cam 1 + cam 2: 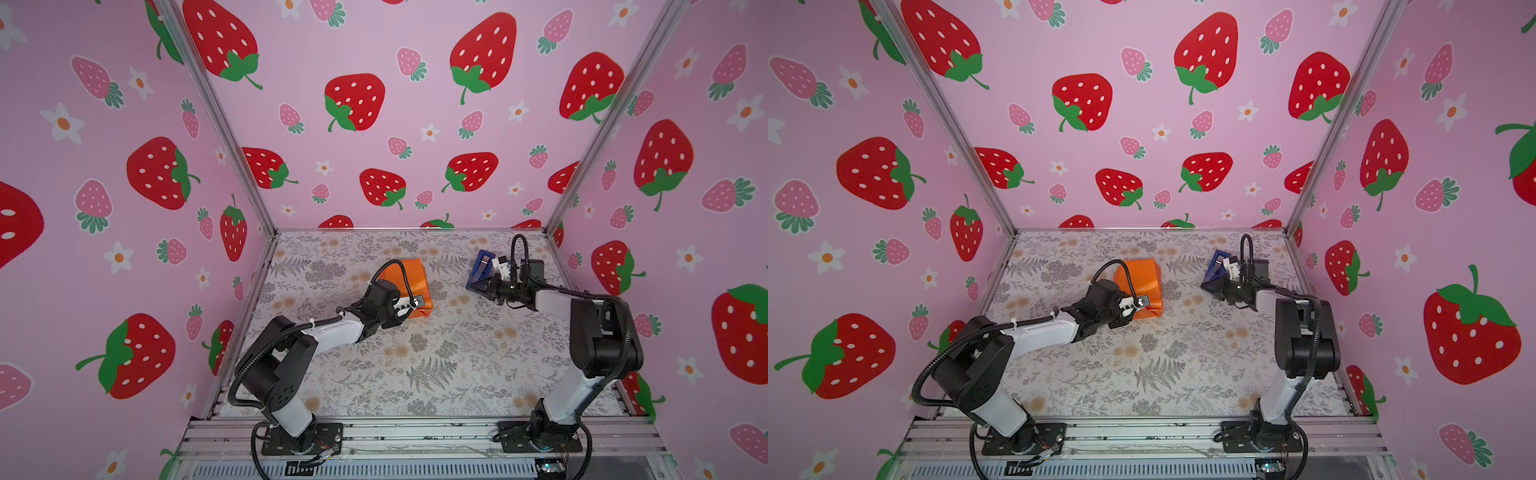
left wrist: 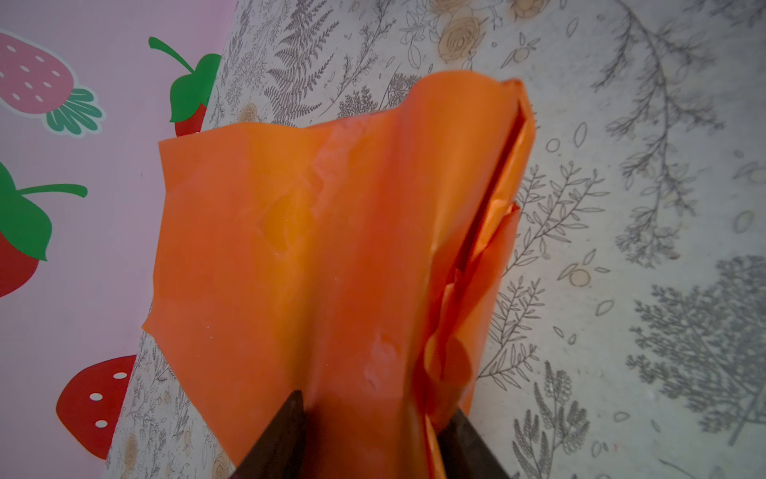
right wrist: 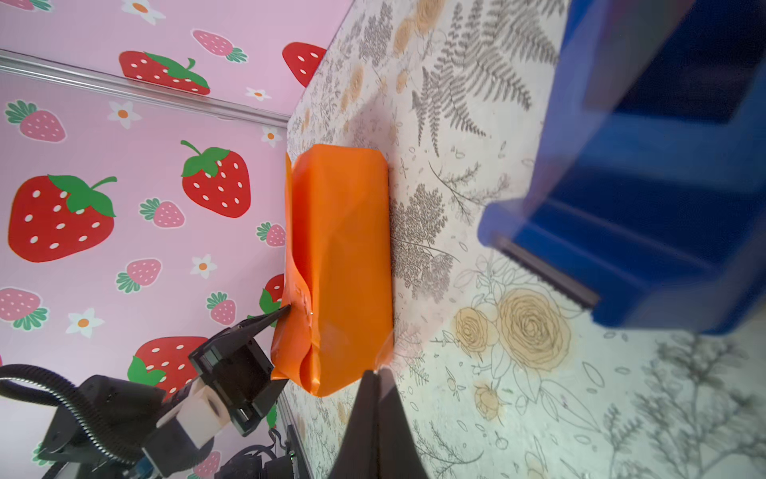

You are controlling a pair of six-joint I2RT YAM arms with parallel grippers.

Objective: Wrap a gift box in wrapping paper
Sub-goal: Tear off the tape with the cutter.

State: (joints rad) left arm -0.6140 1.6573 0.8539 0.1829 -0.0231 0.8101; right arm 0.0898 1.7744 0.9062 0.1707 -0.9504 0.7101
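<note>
The wrapping paper (image 1: 417,278) (image 1: 1146,278) is folded into a glossy orange package on the middle of the table, creased and gaping along one side (image 2: 331,249). The gift box is hidden inside it. My left gripper (image 1: 417,301) (image 1: 1144,301) (image 2: 377,402) is part open around the package's near end, one finger on each side of the paper; its upper finger (image 3: 265,321) presses the top. My right gripper (image 1: 484,286) (image 1: 1219,291) (image 3: 375,375) is shut, apart from the package (image 3: 344,249), low over the table beside the tape dispenser. Nothing certain shows between its tips.
A blue tape dispenser (image 1: 482,266) (image 1: 1217,266) (image 3: 642,207) stands at the back right, just beyond my right gripper, its cutter edge facing the package. The grey floral table covering (image 1: 436,353) is walled on three sides by pink strawberry panels.
</note>
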